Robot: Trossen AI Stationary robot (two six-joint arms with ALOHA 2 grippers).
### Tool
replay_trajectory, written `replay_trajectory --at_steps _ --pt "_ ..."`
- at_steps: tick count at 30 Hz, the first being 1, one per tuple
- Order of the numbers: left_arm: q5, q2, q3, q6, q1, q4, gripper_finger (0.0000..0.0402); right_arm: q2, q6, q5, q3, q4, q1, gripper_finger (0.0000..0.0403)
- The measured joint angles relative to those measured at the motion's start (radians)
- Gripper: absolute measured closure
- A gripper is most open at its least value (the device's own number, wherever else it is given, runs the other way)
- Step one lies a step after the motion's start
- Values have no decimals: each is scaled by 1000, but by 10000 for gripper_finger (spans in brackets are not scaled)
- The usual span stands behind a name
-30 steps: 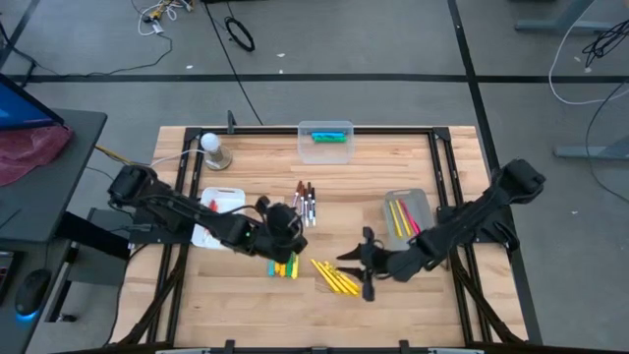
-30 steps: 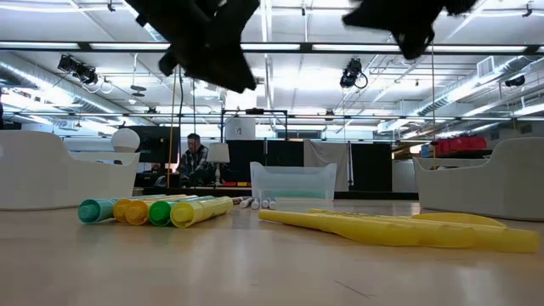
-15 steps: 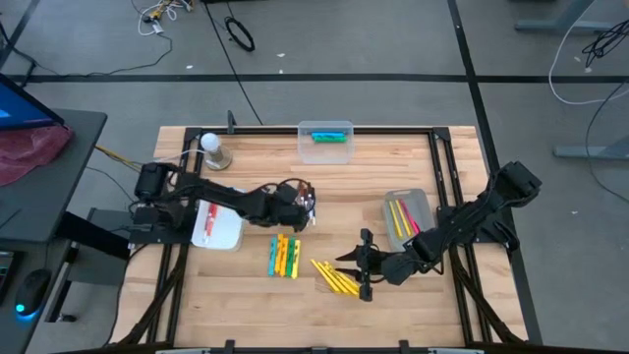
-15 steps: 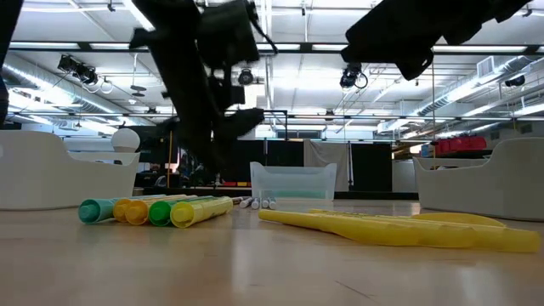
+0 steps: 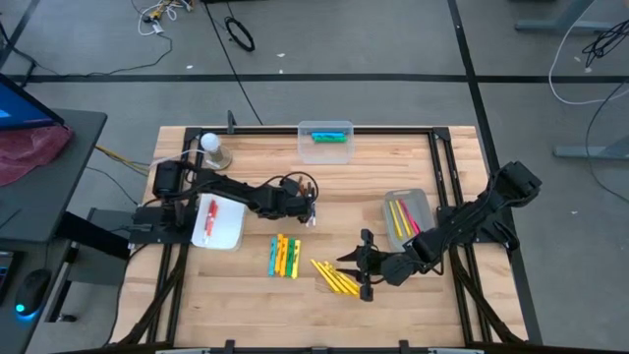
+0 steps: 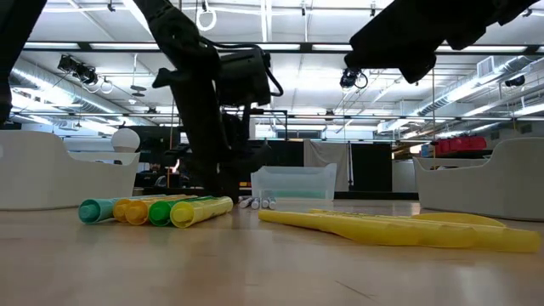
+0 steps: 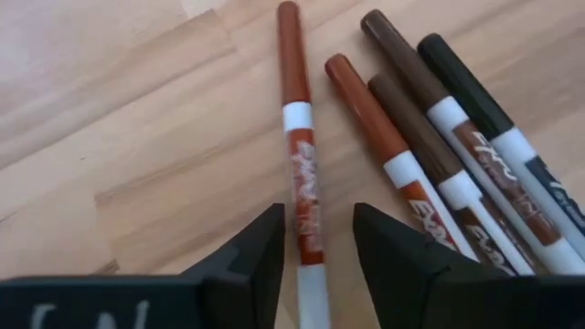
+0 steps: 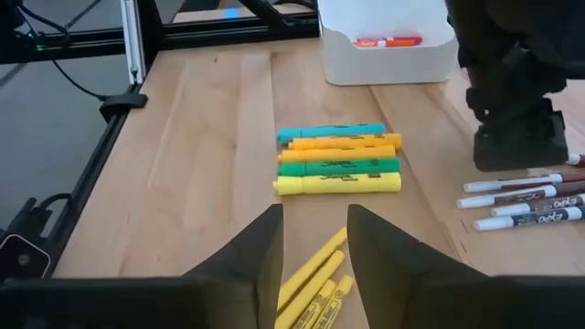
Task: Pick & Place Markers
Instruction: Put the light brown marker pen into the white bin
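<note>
Five thin white markers (image 7: 439, 164) lie side by side on the tabletop (image 5: 373, 177), and the left gripper (image 7: 315, 242) is low over them, its fingers (image 7: 260, 251) parted on either side of the red-capped marker (image 7: 300, 174) without closing on it. The right gripper (image 5: 359, 265) hovers over the slim yellow markers (image 5: 336, 277), fingers apart and empty, beside the chunky markers (image 5: 283, 256).

White markers (image 7: 439, 155) cut off at the frame's edge, slim yellow markers (image 8: 311, 283) partly hidden (behind jaws)
</note>
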Motion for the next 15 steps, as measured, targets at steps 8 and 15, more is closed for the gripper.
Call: replay_trajectory --at_steps 8,15 --pt "12 11 4 -1 1 -32 326 0 0 0 0 -8 0 279" --pt "-42 7 2 -27 -7 -133 376 0 0 0 0 -8 0 279"
